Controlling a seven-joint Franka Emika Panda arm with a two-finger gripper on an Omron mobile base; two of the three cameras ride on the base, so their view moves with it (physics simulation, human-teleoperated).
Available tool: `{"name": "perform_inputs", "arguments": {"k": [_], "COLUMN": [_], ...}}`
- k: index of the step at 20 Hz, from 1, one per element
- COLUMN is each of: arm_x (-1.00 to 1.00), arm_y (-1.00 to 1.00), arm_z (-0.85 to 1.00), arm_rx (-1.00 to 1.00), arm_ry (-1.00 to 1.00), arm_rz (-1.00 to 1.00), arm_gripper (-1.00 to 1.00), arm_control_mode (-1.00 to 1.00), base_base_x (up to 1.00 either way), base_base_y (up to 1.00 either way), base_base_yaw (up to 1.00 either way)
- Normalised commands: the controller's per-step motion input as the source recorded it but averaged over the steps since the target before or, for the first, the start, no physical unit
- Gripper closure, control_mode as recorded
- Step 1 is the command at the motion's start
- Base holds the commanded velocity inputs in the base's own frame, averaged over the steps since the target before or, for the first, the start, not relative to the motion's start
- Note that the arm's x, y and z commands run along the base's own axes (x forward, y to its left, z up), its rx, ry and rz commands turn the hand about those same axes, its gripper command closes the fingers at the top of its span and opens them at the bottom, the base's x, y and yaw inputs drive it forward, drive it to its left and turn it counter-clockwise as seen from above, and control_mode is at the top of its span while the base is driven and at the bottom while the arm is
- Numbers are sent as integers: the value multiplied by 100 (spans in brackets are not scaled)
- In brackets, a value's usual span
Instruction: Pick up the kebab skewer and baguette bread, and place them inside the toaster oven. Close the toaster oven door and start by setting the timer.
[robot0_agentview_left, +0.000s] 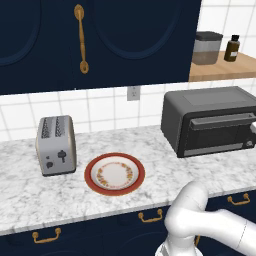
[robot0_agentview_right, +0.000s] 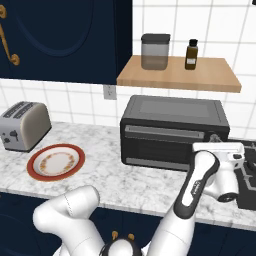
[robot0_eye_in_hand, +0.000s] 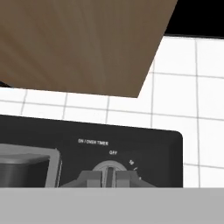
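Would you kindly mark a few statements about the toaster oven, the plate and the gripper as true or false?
1. The toaster oven door is shut. True.
2. The gripper is closed on the timer knob. True.
3. The plate holds a baguette. False: it is bare.
4. The silver toaster stands right of the toaster oven. False: it stands left, beyond the plate.
5. A jar and a bottle stand on the wooden shelf. True.
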Motion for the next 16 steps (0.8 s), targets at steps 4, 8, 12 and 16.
{"name": "perform_inputs", "arguments": {"k": [4,8,12,16], "arm_x": [34,52,48,51], "arm_y": [19,67,62,50], "arm_z": [6,2,0,0], "arm_rx": [0,1,3,2], "arm_ry": [0,1,1,4], "arm_rz": [10,0,0,0], "arm_gripper": [100,100,100,100], "arm_control_mode": [-100,-100,-100,-100], "base_base_x": [0,0,0,0], "base_base_y": [0,0,0,0], "base_base_yaw": [0,0,0,0]}}
